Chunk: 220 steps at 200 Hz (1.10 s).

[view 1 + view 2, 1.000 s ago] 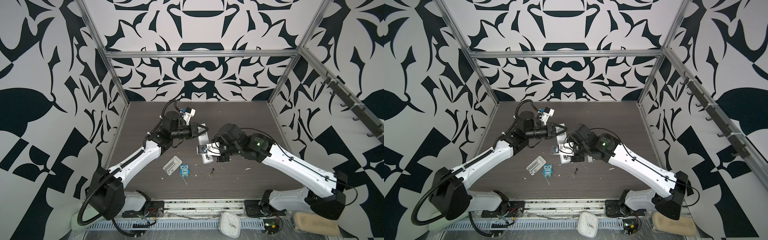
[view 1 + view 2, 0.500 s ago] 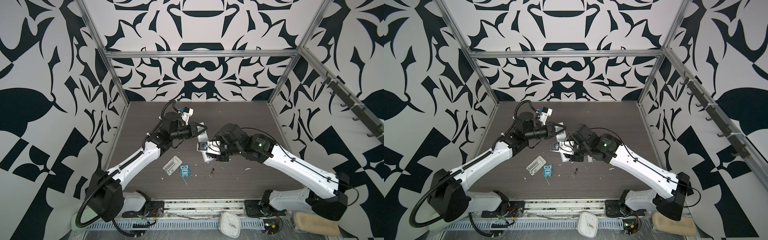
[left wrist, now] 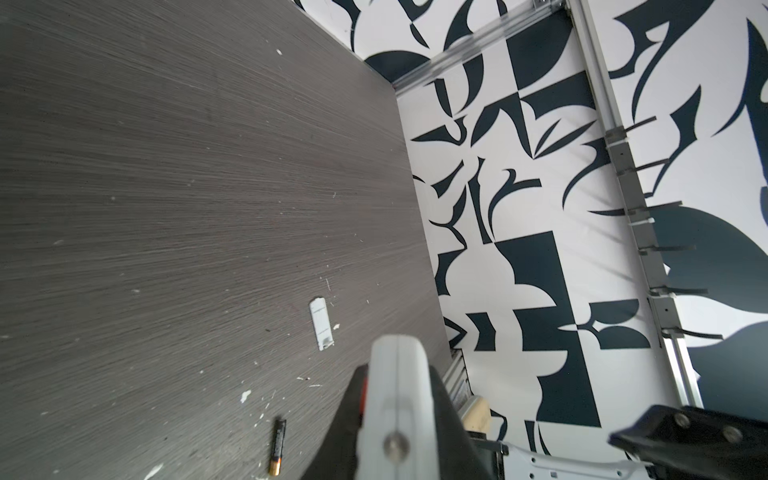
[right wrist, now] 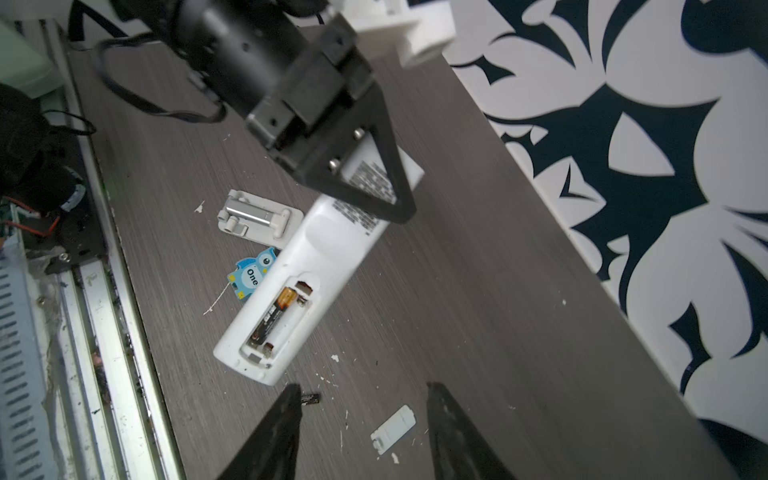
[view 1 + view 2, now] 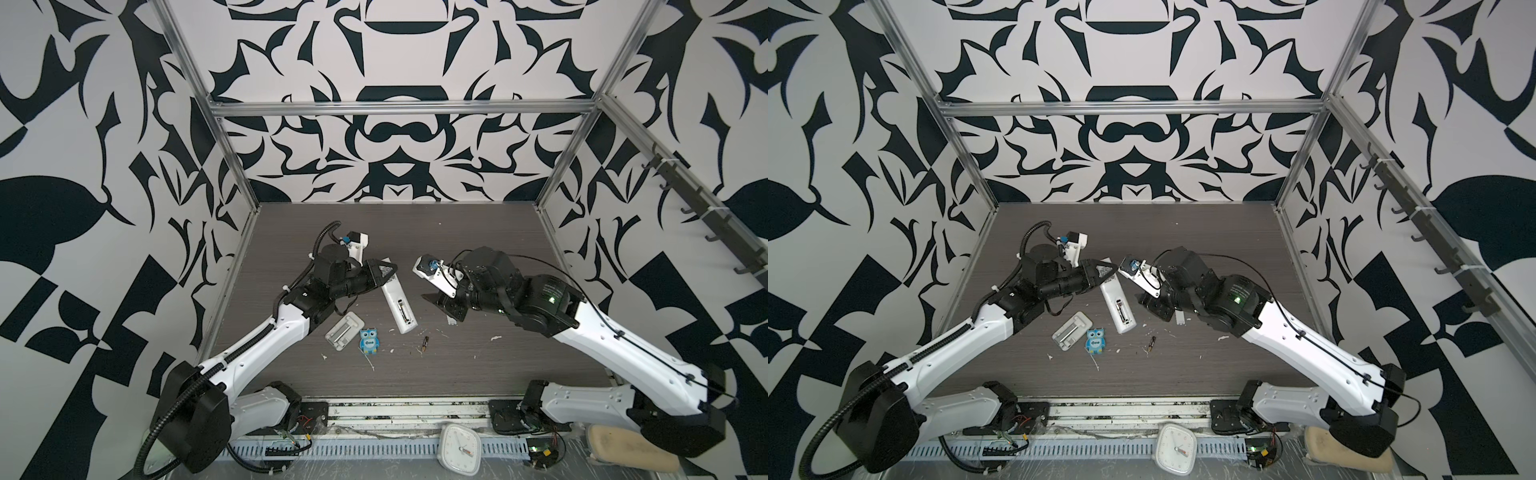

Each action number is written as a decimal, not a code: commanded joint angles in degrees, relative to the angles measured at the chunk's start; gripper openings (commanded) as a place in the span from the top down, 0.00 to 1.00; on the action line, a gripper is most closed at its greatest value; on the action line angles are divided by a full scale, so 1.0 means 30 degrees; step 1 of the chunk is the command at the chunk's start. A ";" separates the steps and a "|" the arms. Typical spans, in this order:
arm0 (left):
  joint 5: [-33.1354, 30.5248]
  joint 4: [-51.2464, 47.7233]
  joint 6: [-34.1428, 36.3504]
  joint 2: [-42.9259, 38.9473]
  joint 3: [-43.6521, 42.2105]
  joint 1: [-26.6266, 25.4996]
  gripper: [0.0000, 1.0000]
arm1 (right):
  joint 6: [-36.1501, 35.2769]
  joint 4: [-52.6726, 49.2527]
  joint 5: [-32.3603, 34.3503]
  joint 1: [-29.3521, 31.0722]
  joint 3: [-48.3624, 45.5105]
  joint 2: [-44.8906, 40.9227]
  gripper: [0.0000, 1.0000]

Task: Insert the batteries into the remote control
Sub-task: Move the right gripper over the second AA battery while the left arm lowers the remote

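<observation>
The left gripper (image 5: 390,272) is clamped on the far end of the remote (image 4: 320,245), which faces back-up with its bay open – one battery (image 4: 272,316) sits in one of the slots. The second battery (image 5: 424,344) lies on the table (image 5: 457,232) just off the remote's near end, with the cover (image 4: 392,430) near it. The right gripper (image 4: 362,392) hangs to the right of the remote, jaws spread wide with nothing between them – touching neither remote nor battery
</observation>
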 commanded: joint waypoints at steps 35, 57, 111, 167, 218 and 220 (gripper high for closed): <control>-0.1859 0.0256 -0.0223 -0.2541 -0.2073 0.0508 1.00 | 0.6186 -0.2807 0.2347 -0.0665 0.0628 0.1670 0.43; -0.2514 -0.0552 0.0028 -0.3476 -0.2531 0.0530 1.00 | 0.8084 -0.4126 0.1895 -0.1740 0.0600 0.2352 0.45; -0.3569 -0.3077 0.0064 -0.5503 -0.2885 0.0525 1.00 | 1.1067 -0.4674 -0.0898 -0.3021 -0.1869 0.2092 0.38; -0.3699 -0.5799 -0.0138 -0.7019 -0.2463 0.0501 1.00 | 1.3517 -0.2734 -0.2673 -0.3066 -0.5158 0.1786 0.22; -0.3335 -0.7892 -0.0537 -0.8182 -0.2025 0.0501 1.00 | 1.4296 -0.0718 -0.3404 -0.2798 -0.7007 0.2623 0.18; -0.3290 -0.7987 -0.0549 -0.8310 -0.2041 0.0501 1.00 | 1.4169 -0.0643 -0.3420 -0.2761 -0.7041 0.2668 0.18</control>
